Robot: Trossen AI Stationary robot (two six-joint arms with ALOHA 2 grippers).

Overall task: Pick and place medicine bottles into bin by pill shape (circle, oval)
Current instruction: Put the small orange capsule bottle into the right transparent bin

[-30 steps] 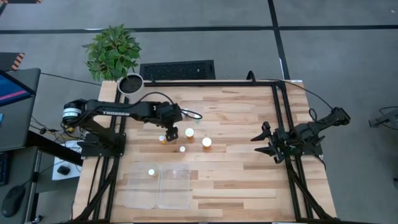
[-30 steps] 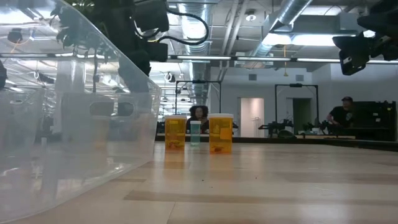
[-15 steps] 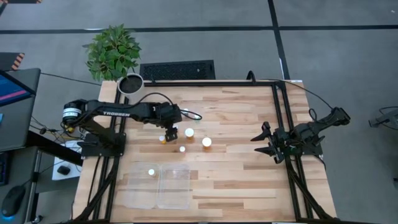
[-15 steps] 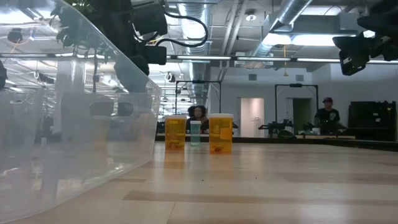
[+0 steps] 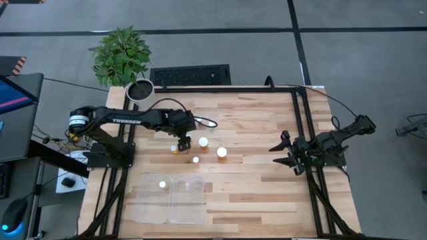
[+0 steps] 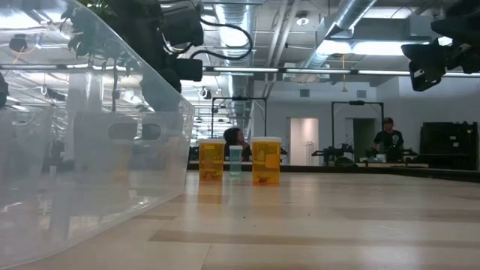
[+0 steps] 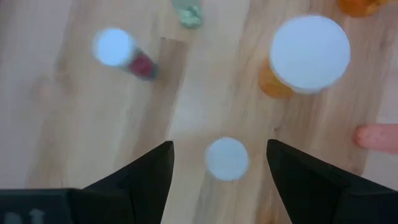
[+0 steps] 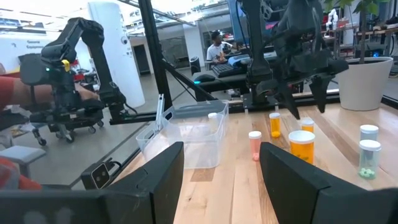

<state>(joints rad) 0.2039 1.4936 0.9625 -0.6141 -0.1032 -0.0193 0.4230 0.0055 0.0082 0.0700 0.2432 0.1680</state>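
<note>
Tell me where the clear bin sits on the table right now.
In the high view, the clear bin lies at the table's near-left edge, below the group of bottles; one white-capped bottle stands in its left compartment.

White-capped bottles (image 5: 221,153) stand upright behind the clear bin (image 5: 188,208).

Leafy green plant (image 5: 121,55) in white pot (image 5: 140,90), black keyboard (image 5: 190,75), wooden table (image 5: 253,133), person (image 6: 387,139) in background

Glossy clear plastic bin (image 6: 90,135) on a seemingly matt wooden table (image 5: 253,133).
</note>
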